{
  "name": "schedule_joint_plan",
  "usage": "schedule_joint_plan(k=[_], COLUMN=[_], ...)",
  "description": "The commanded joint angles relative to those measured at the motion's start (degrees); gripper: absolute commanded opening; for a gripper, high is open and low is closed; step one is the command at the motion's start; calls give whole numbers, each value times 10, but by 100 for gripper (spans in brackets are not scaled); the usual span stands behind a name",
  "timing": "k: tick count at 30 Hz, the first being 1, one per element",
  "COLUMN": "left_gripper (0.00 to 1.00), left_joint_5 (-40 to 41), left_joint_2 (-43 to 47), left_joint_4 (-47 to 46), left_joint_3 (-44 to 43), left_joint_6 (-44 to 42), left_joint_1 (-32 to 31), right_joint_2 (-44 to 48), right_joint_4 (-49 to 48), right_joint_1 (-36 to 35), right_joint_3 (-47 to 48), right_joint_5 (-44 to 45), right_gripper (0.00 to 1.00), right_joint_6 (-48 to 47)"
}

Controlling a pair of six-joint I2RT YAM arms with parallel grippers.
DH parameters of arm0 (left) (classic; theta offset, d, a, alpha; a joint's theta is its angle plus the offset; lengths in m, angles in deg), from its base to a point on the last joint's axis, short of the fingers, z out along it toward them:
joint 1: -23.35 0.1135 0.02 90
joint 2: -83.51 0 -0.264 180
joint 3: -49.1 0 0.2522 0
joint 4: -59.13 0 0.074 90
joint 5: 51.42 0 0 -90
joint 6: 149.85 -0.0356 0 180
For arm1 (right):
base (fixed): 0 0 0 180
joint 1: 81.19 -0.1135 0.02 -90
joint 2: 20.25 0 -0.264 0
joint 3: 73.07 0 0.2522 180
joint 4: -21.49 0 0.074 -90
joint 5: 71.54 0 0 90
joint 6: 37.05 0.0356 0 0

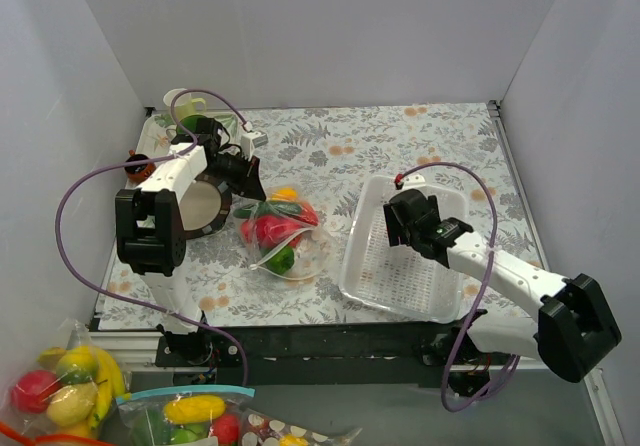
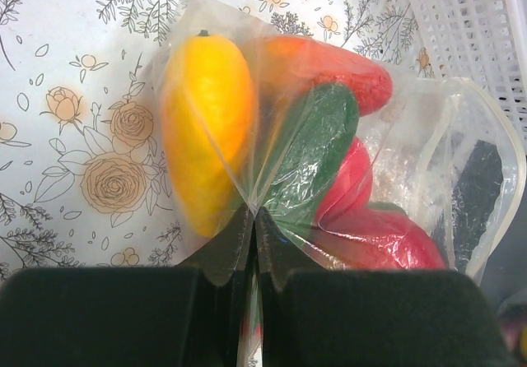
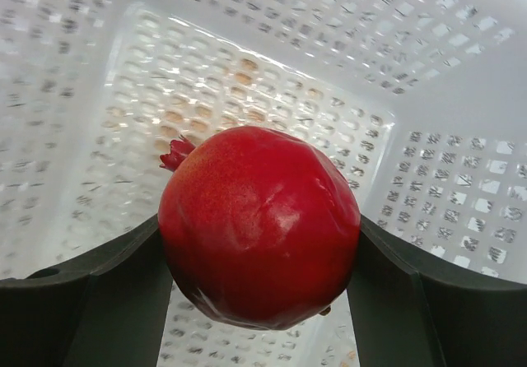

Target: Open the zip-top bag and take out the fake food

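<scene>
The clear zip-top bag (image 1: 285, 234) lies on the flowered table left of the white basket (image 1: 375, 291). It holds fake food (image 1: 270, 228): red pieces, a green one, a yellow one. In the left wrist view the bag (image 2: 461, 120) shows a yellow fruit (image 2: 206, 128), a green piece (image 2: 317, 145) and red pieces (image 2: 362, 243). My left gripper (image 2: 255, 219) is shut on a pinched fold of the bag's plastic; in the top view it (image 1: 252, 176) sits at the bag's far left corner. My right gripper (image 3: 259, 243) is shut on a red pomegranate (image 3: 259, 219) above the basket floor (image 3: 206, 95).
A green and white cup (image 1: 183, 106) stands at the back left corner. In front of the table's near edge lie a banana and lemon pile (image 1: 65, 381) and a teal-zip bag of fruit (image 1: 190, 416). White walls close in the table on three sides.
</scene>
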Motion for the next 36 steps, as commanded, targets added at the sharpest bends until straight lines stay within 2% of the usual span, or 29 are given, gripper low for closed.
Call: schedule_joint_plan(k=[1,6,11,18,19,20,22,23,25,27,28,34,36], left_gripper=[0,0,0,0,0,0,0,0,0,0,0,0,0], left_joint_5=[-8,-11,-12,-15,-16,-17,-16,-17,-19,-19,-19,-24,-22], left_joint_2=[38,42,44,48,49,51,58,60,63,63,63,61,63], left_joint_4=[-3,6,13,23,25,26,27,26,25,21,19,10,6], left_joint_3=[4,4,3,4,5,7,10,15,17,21,22,32,34], left_joint_6=[0,-8,-17,-26,-27,-29,-30,-30,-29,-28,-24,-17,-14], left_joint_1=[-3,-3,-3,-2,-2,-3,-3,-3,-2,-3,-3,-3,-6], right_joint_2=[-57,-156,-215,-301,-309,-314,-328,-335,-337,-328,-322,-243,-191], right_joint_4=[19,-22,-79,-159,-168,-171,-168,-163,-154,-124,-109,-5,17], right_joint_1=[53,127,134,145,148,150,150,150,151,150,149,117,85], right_joint_3=[21,51,106,170,177,183,206,212,233,250,272,320,320], right_joint_5=[39,22,17,-48,-54,-55,-62,-60,-28,-2,1,33,15], right_gripper=[10,11,20,30,33,42,51,60,71,92,98,98,98], right_joint_6=[-3,-70,-129,-220,-236,-242,-249,-256,-258,-249,-240,-208,-199])
